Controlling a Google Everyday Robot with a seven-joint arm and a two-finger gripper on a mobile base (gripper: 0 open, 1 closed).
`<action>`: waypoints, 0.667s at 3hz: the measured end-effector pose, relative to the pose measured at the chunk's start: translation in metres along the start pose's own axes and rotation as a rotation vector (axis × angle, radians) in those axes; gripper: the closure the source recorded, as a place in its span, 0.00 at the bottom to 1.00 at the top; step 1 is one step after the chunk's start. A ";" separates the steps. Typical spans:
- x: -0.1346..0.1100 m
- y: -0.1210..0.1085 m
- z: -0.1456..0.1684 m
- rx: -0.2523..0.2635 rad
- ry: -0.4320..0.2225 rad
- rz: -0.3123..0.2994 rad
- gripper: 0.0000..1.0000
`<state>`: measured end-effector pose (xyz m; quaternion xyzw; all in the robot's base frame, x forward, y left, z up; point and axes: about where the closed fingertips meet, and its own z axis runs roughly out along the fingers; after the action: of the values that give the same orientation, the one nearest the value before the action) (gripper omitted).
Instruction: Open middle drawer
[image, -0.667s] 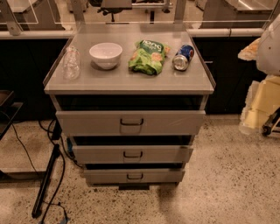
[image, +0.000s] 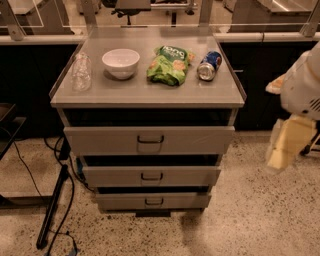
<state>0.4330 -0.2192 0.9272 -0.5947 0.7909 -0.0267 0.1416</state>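
A grey metal cabinet has three drawer fronts. The middle drawer (image: 151, 176) is the mid-sized front, with a small dark pull handle (image: 151, 176) at its centre. The taller top drawer (image: 149, 140) sits above it and the narrow bottom drawer (image: 154, 201) below. My gripper (image: 281, 150) hangs at the right edge of the view, well to the right of the cabinet and about level with the top and middle drawers. It touches nothing.
On the cabinet top (image: 150, 92) stand a clear plastic bottle (image: 81, 72), a white bowl (image: 120, 62), a green chip bag (image: 170, 64) and a blue can (image: 209, 65) on its side. A dark stand leg (image: 52, 210) and cables lie on the speckled floor at left.
The view has not shifted, so the cabinet sits at the same place in the frame. My arm has come a little lower at the right edge. The drawers look the same.
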 end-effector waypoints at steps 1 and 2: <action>0.007 0.010 0.050 -0.057 0.007 0.006 0.00; 0.007 0.010 0.050 -0.058 0.007 0.006 0.00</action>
<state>0.4344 -0.2165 0.8759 -0.5960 0.7937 -0.0057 0.1216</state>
